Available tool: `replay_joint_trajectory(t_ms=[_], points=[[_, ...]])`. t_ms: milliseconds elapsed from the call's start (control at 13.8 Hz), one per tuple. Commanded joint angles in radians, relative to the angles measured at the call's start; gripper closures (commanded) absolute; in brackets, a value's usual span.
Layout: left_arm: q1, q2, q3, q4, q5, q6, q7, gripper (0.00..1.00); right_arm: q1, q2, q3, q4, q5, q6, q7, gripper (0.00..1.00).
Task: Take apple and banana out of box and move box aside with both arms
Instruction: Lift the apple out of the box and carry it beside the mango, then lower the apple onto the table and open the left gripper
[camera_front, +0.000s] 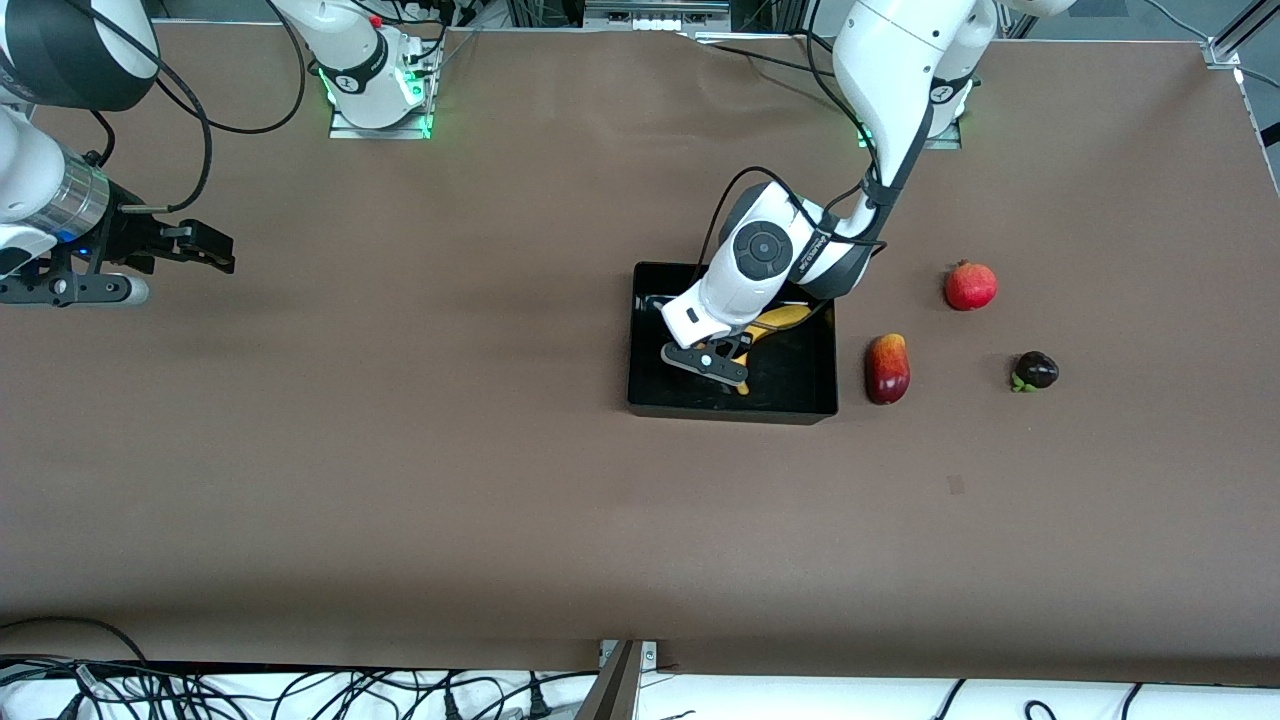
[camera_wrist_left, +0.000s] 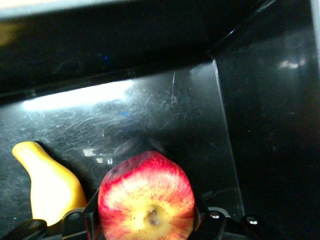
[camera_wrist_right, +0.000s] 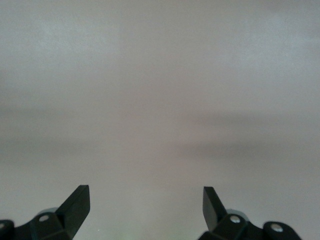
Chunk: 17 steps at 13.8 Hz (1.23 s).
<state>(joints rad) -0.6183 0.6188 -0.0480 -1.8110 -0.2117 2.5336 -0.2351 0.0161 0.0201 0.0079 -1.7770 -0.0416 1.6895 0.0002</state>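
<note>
The black tray (camera_front: 730, 412) sits mid-table. The yellow banana (camera_front: 780, 318) lies in it. My left gripper (camera_front: 712, 362) is down inside the tray beside the banana and hides the apple in the front view. In the left wrist view the red apple with yellow streaks (camera_wrist_left: 146, 197) sits between my fingers, which press both its sides, low over the tray floor (camera_wrist_left: 260, 125). The banana (camera_wrist_left: 50, 185) lies next to it there. My right gripper (camera_front: 205, 248) waits open and empty over bare table at the right arm's end; its wrist view (camera_wrist_right: 146, 200) shows only table.
A round red pomegranate (camera_front: 970, 286), an oblong dark-red fruit (camera_front: 887, 368) and a small dark fruit (camera_front: 1036, 371) lie on the table beside the tray, toward the left arm's end.
</note>
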Motion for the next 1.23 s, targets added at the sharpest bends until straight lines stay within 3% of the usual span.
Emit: replay_joint_trajectory(t_ms=[0,361,578,867,1157], points=[[-0.009,-0.100,0.016,-0.031,-0.011,-0.063,0.020,1.00,0.004,0.015,-0.002,0.025,-0.003,-0.011,0.007,0.00],[0.116,-0.264,0.016,-0.034,-0.009,-0.292,0.058,1.00,0.005,0.015,0.000,0.027,-0.006,-0.005,0.004,0.00],[0.268,-0.359,0.016,-0.100,-0.009,-0.395,0.265,1.00,0.005,0.020,0.000,0.027,-0.004,-0.004,0.006,0.00],[0.442,-0.447,0.017,-0.249,-0.009,-0.401,0.598,1.00,0.025,0.034,0.000,0.028,-0.003,-0.017,0.006,0.00],[0.537,-0.459,0.049,-0.379,0.090,-0.318,0.740,1.00,0.024,0.035,-0.003,0.030,-0.004,-0.011,0.006,0.00]])
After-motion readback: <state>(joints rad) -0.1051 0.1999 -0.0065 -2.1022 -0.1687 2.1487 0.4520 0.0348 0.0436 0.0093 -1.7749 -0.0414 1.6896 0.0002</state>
